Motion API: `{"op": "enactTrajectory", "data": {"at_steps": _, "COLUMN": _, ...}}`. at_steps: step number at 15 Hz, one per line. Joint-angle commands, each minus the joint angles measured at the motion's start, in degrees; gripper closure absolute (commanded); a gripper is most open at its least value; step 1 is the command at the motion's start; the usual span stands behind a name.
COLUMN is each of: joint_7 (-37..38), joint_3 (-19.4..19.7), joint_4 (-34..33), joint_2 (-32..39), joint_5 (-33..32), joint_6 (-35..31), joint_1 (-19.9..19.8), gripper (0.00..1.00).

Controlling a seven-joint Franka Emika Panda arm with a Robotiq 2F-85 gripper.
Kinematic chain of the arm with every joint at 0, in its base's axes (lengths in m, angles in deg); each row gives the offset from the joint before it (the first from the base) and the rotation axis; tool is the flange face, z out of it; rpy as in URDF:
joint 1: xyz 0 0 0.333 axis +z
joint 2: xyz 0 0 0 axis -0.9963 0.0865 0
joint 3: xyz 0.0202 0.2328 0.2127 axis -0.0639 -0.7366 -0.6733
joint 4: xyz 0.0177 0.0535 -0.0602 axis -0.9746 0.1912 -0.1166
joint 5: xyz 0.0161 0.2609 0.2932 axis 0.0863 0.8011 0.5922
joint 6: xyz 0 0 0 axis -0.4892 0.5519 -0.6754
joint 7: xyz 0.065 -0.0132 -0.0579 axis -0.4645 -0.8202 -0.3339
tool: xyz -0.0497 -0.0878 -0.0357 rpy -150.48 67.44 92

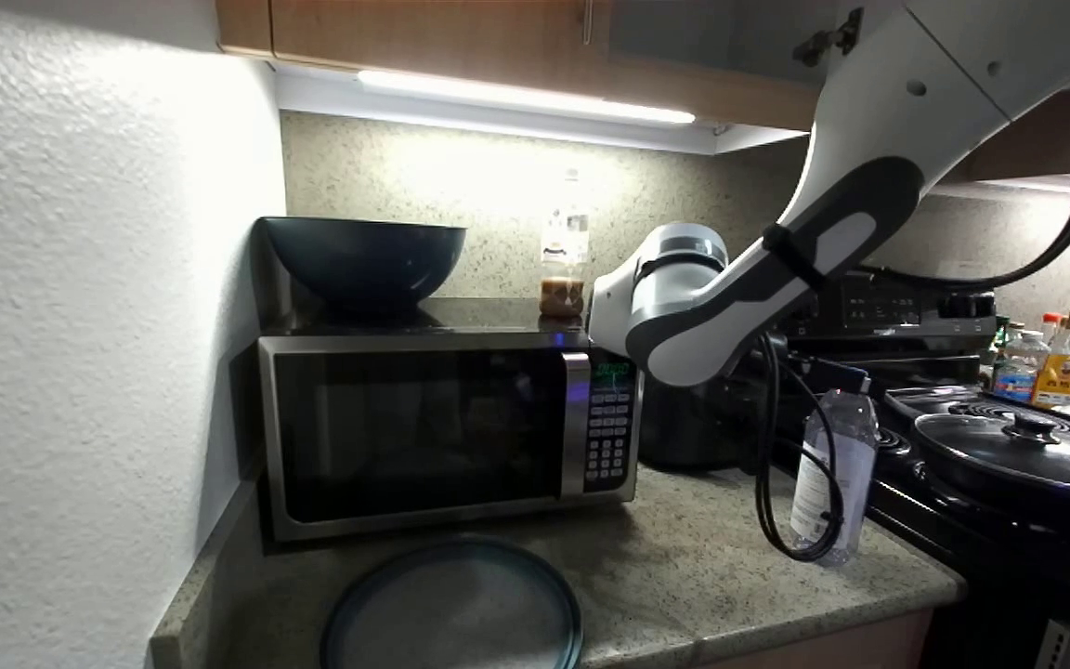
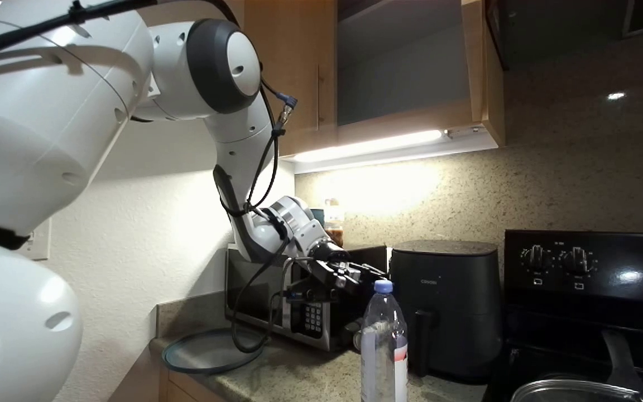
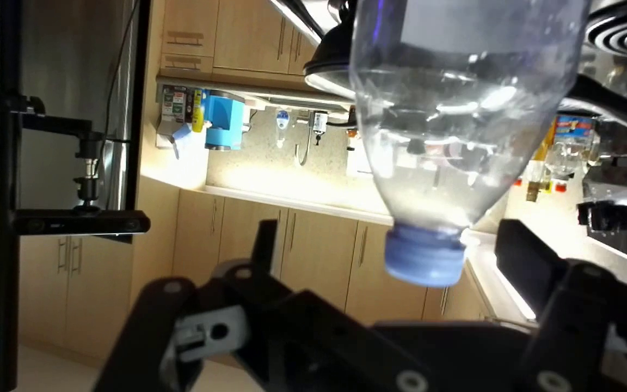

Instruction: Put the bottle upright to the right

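Observation:
The clear plastic bottle (image 1: 837, 474) with a blue cap and pale label stands upright at the right end of the counter, beside the stove. It also stands in the foreground of an exterior view (image 2: 384, 346). The wrist view is upside down, and the bottle (image 3: 463, 103) hangs in it cap downward. My gripper (image 3: 392, 247) is open, with its fingers wide apart. The cap shows between the fingertips with gaps on both sides, untouched. In an exterior view the gripper (image 2: 363, 273) is at about cap height, just behind the bottle. The fingers are mostly hidden in an exterior view by arm and cables.
A microwave (image 1: 442, 437) carries a dark bowl (image 1: 363, 260) and a bottle with brown liquid (image 1: 563, 251). A round plate (image 1: 451, 604) lies in front. A black air fryer (image 2: 444, 307) stands behind the bottle. A lidded pan (image 1: 1027, 455) sits on the stove.

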Motion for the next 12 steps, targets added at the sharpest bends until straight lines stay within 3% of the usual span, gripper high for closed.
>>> {"op": "enactTrajectory", "data": {"at_steps": 1, "joint_7": 2.53, "joint_3": -0.75, "joint_4": 2.73, "joint_2": -5.39, "joint_5": -1.79, "joint_6": 4.5, "joint_1": 1.99, "gripper": 0.0}}
{"op": "enactTrajectory", "data": {"at_steps": 8, "joint_7": 11.43, "joint_3": -3.35, "joint_4": 3.82, "joint_2": -14.82, "joint_5": 0.5, "joint_6": 13.25, "joint_1": 3.72, "gripper": 0.0}}
{"op": "enactTrajectory", "data": {"at_steps": 10, "joint_7": 12.83, "joint_3": -3.75, "joint_4": 2.08, "joint_2": -15.98, "joint_5": 2.25, "joint_6": 19.58, "joint_1": 3.86, "gripper": 0.0}}
{"op": "enactTrajectory", "data": {"at_steps": 11, "joint_7": 10.17, "joint_3": -4.06, "joint_4": 0.67, "joint_2": -13.07, "joint_5": 0.26, "joint_6": 16.39, "joint_1": 3.11, "gripper": 0.0}}
{"op": "enactTrajectory", "data": {"at_steps": 12, "joint_7": 10.59, "joint_3": -4.29, "joint_4": 0.67, "joint_2": -14.13, "joint_5": 0.67, "joint_6": 18.12, "joint_1": 3.14, "gripper": 0.0}}
